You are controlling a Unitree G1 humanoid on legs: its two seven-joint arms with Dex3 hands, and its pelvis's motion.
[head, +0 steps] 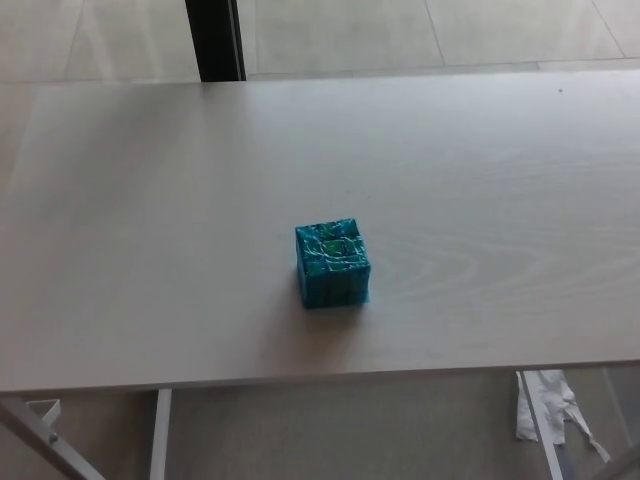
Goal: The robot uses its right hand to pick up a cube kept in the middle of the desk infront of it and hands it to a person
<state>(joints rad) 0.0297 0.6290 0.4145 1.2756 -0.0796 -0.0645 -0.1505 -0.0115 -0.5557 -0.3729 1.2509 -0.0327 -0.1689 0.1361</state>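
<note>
A small blue-green patterned cube [333, 263] rests on the pale wooden desk [150, 220], a little below the middle of the head view and closer to the desk's near edge. It stands alone with nothing touching it. Neither of my hands nor any part of my arms shows in the picture. No person appears either.
The desk's near edge runs across the lower part of the picture, with white frame legs [160, 430] beneath it at the left. A crumpled white scrap [545, 405] lies on the floor at the lower right. A dark vertical post [215, 38] stands behind the desk's far edge.
</note>
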